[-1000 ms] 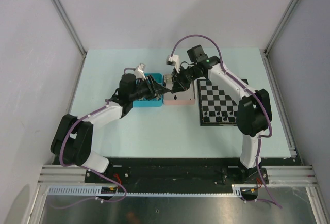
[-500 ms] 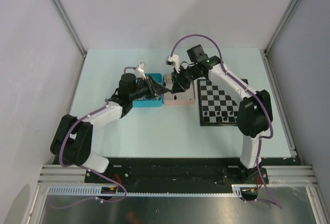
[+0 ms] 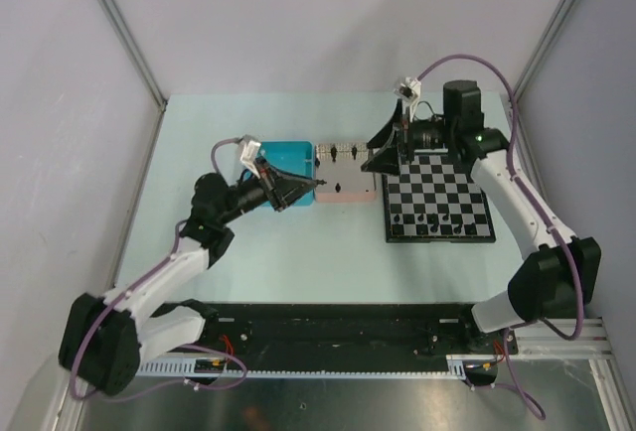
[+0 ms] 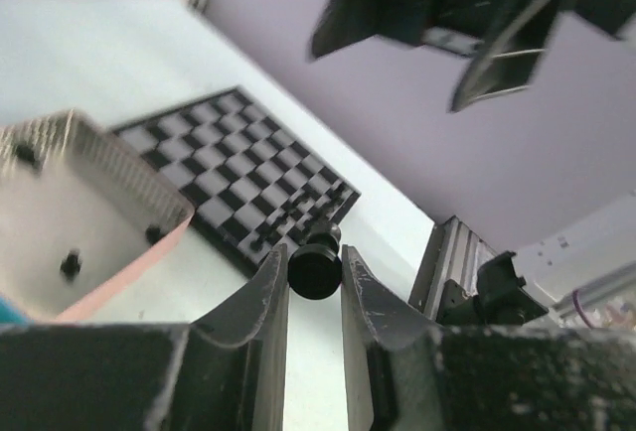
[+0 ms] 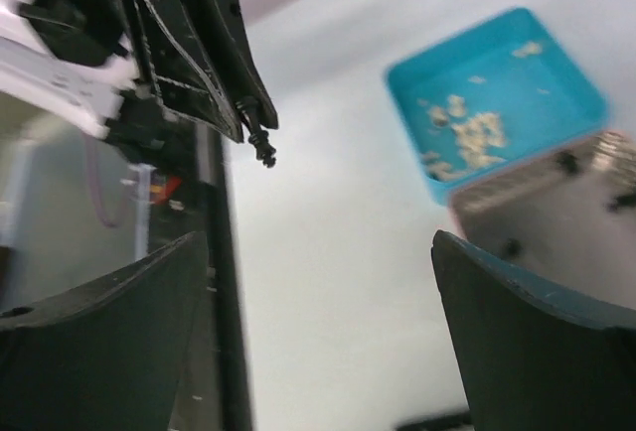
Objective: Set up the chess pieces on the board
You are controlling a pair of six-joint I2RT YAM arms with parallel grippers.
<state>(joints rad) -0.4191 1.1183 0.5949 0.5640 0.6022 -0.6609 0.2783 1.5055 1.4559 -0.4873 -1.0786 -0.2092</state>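
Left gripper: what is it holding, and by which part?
A black chess piece, pinched across its round sides at the tips of the left gripper; which end is unclear.

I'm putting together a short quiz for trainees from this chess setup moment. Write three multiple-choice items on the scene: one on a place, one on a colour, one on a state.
1. Where does the pink tray lie?
A) between the blue tray and the board
B) on the board
C) right of the board

2. What colour is the chess piece in the left claw?
A) white
B) red
C) black

3. How is the right claw?
A) shut on a piece
B) open, nothing between its fingers
C) out of view

Answers:
1 A: in the top view the blue tray is on its left and the board on its right.
2 C: the left wrist view shows a black piece pinched between the fingers.
3 B: its own wrist view shows the fingers wide apart.
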